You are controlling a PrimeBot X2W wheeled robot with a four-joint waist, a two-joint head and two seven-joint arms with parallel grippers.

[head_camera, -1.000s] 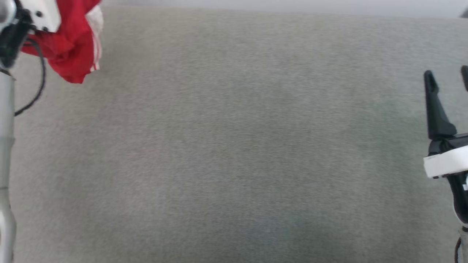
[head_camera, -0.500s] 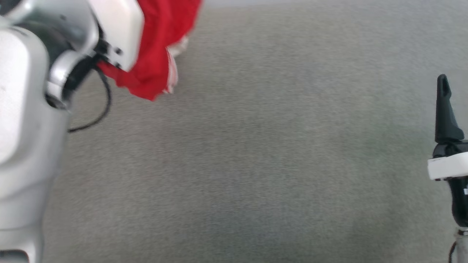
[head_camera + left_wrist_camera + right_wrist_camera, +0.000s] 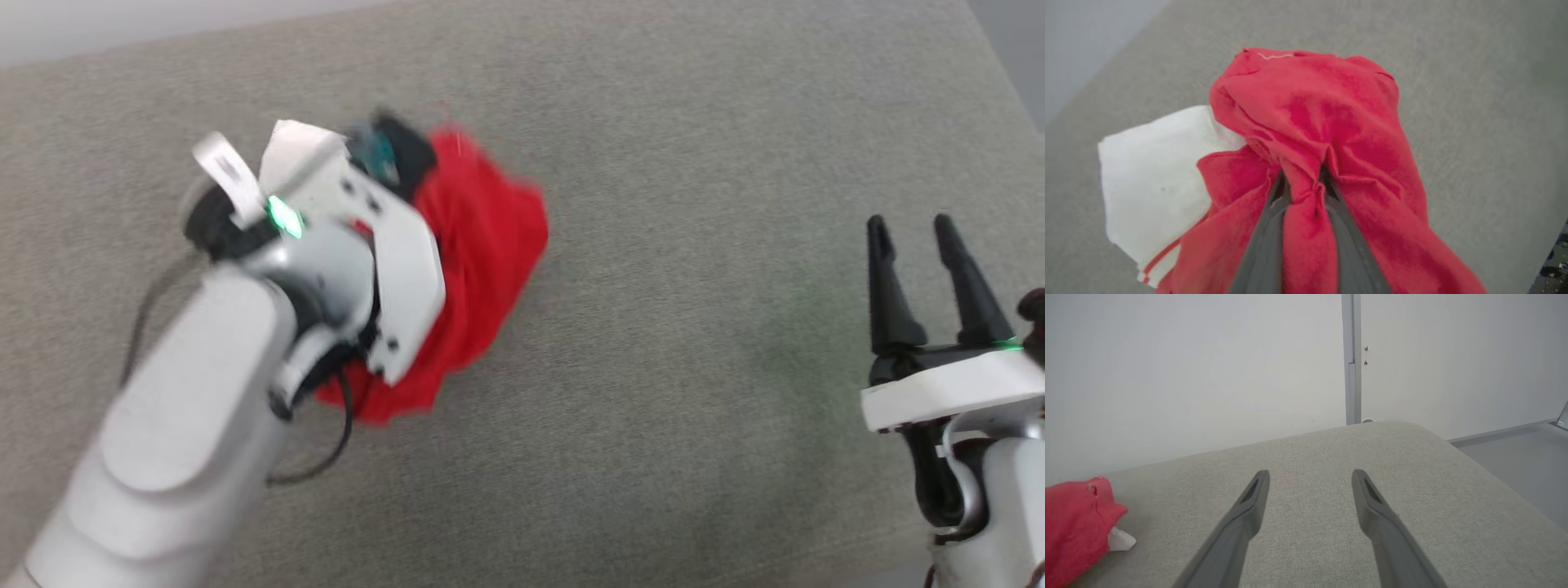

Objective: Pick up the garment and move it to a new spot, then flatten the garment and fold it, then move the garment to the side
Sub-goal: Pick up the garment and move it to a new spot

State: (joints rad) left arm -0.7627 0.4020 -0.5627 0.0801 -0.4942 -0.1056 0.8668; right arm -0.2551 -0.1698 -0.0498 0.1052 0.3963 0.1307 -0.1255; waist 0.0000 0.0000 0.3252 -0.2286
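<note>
Our left gripper point(image 3: 1302, 181) pinches a fold of the shirt point(image 3: 1323, 110) tight. The shirt hangs in a red bunch at the left middle of the cushion point(image 3: 694, 392), low over it or touching it; we cannot tell which. We think this is the first step, moving it to a new spot. Next we need to set it down, let go and pull it flat. It is too bunched to show a long side or point any way; one white sleeve point(image 3: 1151, 171) sticks out. Our right gripper point(image 3: 910, 222) is spread wide and empty, well apart.
</note>
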